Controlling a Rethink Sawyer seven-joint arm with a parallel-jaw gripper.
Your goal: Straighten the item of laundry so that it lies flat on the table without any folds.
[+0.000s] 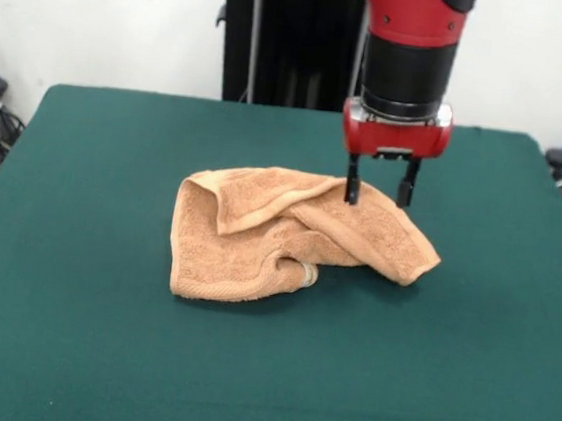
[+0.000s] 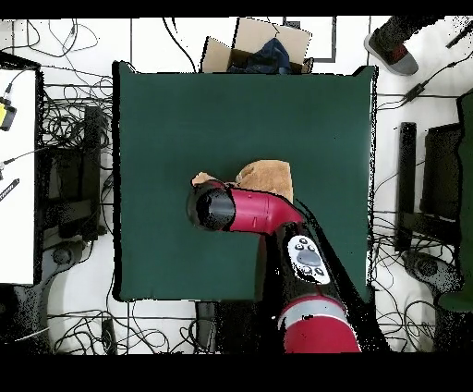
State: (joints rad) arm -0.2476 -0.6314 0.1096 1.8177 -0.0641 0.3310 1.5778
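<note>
In the front view, the peach-orange towel (image 1: 294, 234) is seen crumpled near the middle of the green surface (image 1: 67, 329), with an upper layer folded over toward three o'clock and a small white tag at its lower edge. The tool (image 1: 378, 192) is held over the towel's upper right part, its two fingers spread apart with nothing clamped between them; the tips are well above the cloth. In the overhead view, the towel (image 2: 268, 176) is partly covered by the red arm (image 2: 254, 211), and the tool itself is hidden beneath it.
</note>
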